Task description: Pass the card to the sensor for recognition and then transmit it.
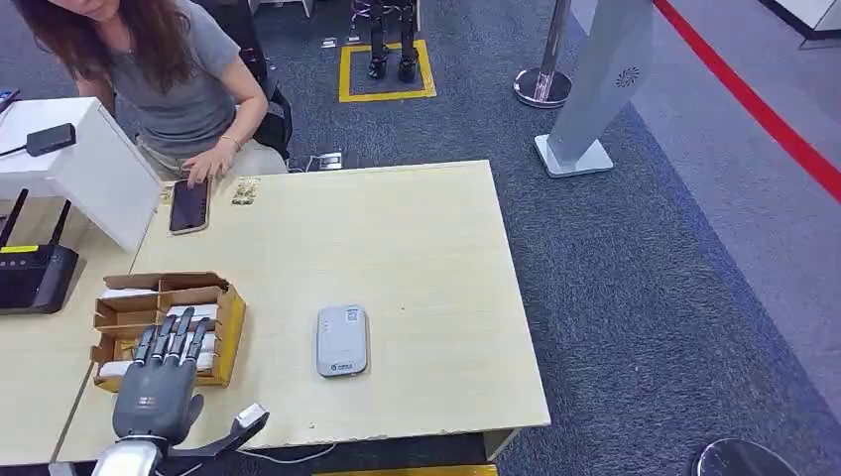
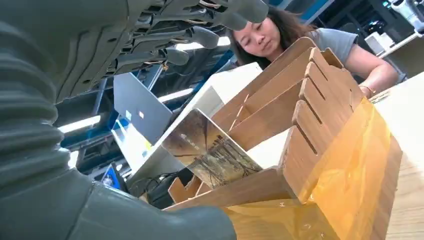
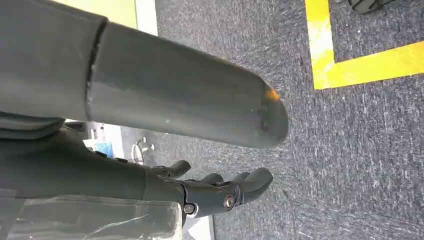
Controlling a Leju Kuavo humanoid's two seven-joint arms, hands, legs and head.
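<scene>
A slotted cardboard box (image 1: 231, 332) stands at the table's front left with cards (image 1: 201, 313) on edge in its slots. My left hand (image 1: 159, 385) hovers over the box's near end, fingers spread and stretched forward, thumb out to the side, holding nothing. In the left wrist view the fingers (image 2: 200, 36) hang above the box (image 2: 320, 120), apart from a picture card (image 2: 215, 152) leaning in a near slot. The grey-white sensor (image 1: 342, 340) lies flat on the table to the right of the box. My right hand (image 3: 220, 194) hangs over the carpet, holding nothing.
A person sits at the table's (image 1: 426, 238) far left corner with a hand on a phone (image 1: 188, 205); a small card (image 1: 245, 190) lies beside it. A white box (image 1: 79, 169) and a black router (image 1: 35, 278) stand to the left.
</scene>
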